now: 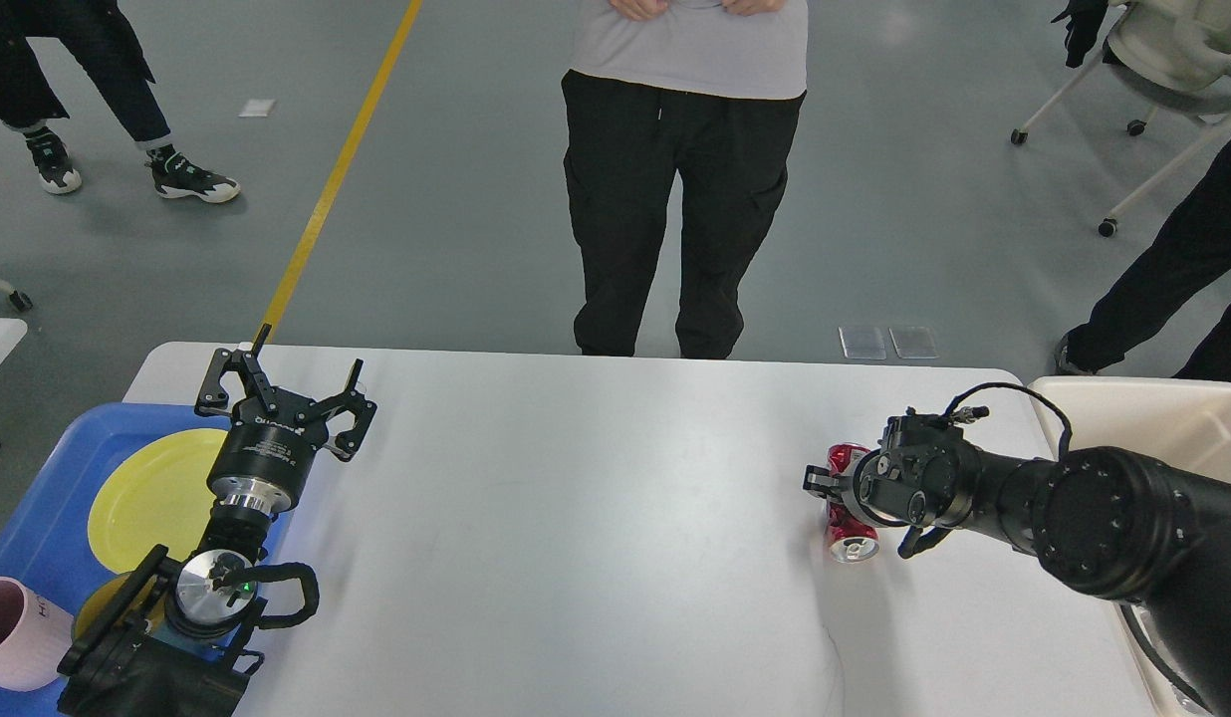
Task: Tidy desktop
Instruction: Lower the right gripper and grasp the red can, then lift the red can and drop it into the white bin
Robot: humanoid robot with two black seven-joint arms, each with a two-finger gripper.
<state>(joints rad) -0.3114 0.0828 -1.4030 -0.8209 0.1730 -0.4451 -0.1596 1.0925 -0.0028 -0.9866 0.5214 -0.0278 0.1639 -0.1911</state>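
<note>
At the lower left of the frame, a blue tray point(48, 498) is sitting at the left end of the bench. A yellow plate point(152, 493) is lying in the tray. A pink cup point(8, 632) is standing at the bottom left corner, on the tray.

The left gripper point(282, 383) is hanging over the left part of the bench, just beside the tray's right edge. Its two black fingers are spread wide and are holding nothing.

The bench point(576, 518) is the big white top filling the lower half of the frame, from the tray on the left to the bin on the right. Its middle is showing only white.

Behind the bench, at the top middle of the frame, a person in black pants point(675, 209) is standing on the grey floor. A yellow line point(337, 169) is running across the floor at the upper left.

At the right of the frame, a red can point(850, 498) is lying on its side on the bench. The right gripper point(825, 488) is sitting at the can, with its dark fingers on either side of the can. It looks closed on the can.

At the far right edge, a cream bin point(1163, 423) is sitting beside the bench.
</note>
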